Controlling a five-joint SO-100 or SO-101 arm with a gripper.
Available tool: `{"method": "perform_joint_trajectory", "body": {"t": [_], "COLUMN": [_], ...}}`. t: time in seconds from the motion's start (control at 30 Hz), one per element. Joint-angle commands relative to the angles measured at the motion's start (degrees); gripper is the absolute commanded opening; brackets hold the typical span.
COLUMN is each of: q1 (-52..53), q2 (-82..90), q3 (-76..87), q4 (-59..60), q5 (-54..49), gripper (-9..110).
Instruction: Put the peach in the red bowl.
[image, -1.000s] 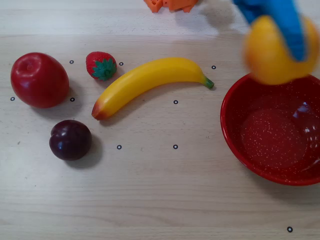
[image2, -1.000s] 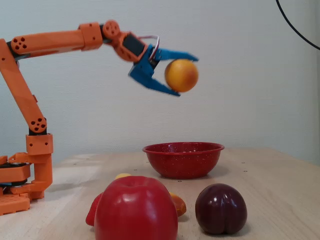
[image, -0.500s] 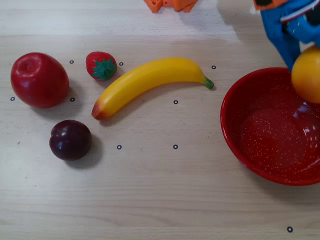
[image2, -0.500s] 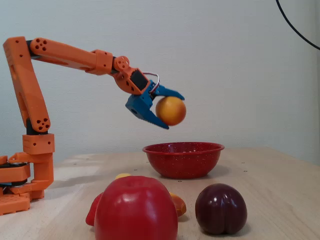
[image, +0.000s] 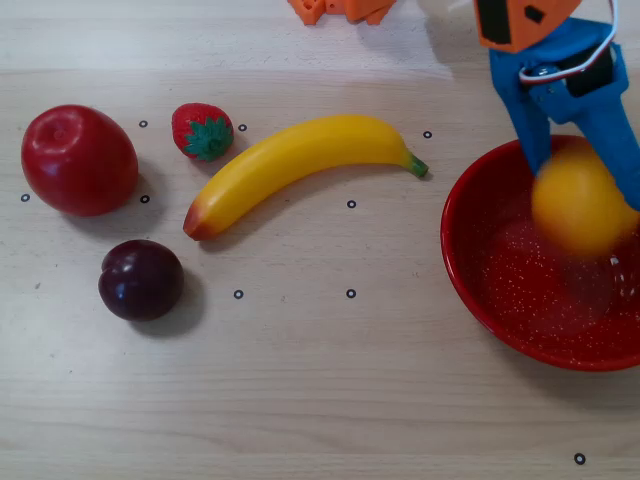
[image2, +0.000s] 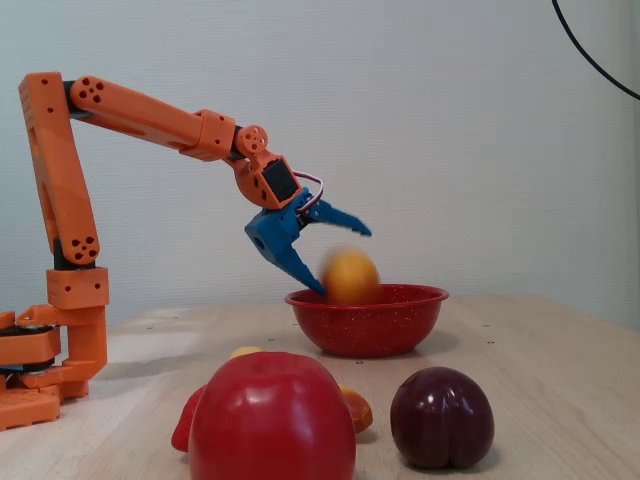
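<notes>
The end effector (image2: 330, 260) hangs with its blue jaws spread wide over the red bowl (image2: 366, 322), gripping nothing. The peach (image2: 350, 277), motion-blurred, is above the bowl's inside, beside the lower jaw; contact is unclear. In the overhead view the red bowl (image: 490, 290) sits at the counter's (image: 300, 380) three o'clock, the peach (image: 582, 207) over it.

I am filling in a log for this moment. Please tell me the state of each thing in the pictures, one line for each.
end effector: open, above the bowl.
peach: blurred, in the air over the bowl, not gripped.
bowl: upright on the table; contents unclear.
banana: lying flat.
apple: resting on the table.
plum: resting on the table.
strawberry: lying beside the apple.
</notes>
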Motion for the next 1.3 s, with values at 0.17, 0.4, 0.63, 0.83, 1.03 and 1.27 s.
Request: {"method": "perform_joint_trajectory", "body": {"t": [0.17,0.4,0.63,0.83,1.03,1.27], "q1": [-1.9,-4.0,-10.7,-17.5,-21.8,-26.0], "q2": [1.3,5.1,12.8,26.3,41.5,58.4], "q3": [-4.9,-10.6,-9.8,4.1,19.2,35.1], "q4": [-1.1,1.2,4.8,2.5,4.8,6.2], "q5": [-1.3,-3.4,-3.7,-3.4,-1.1,-2.3], "gripper": [46,28,0,0,0,0]}}
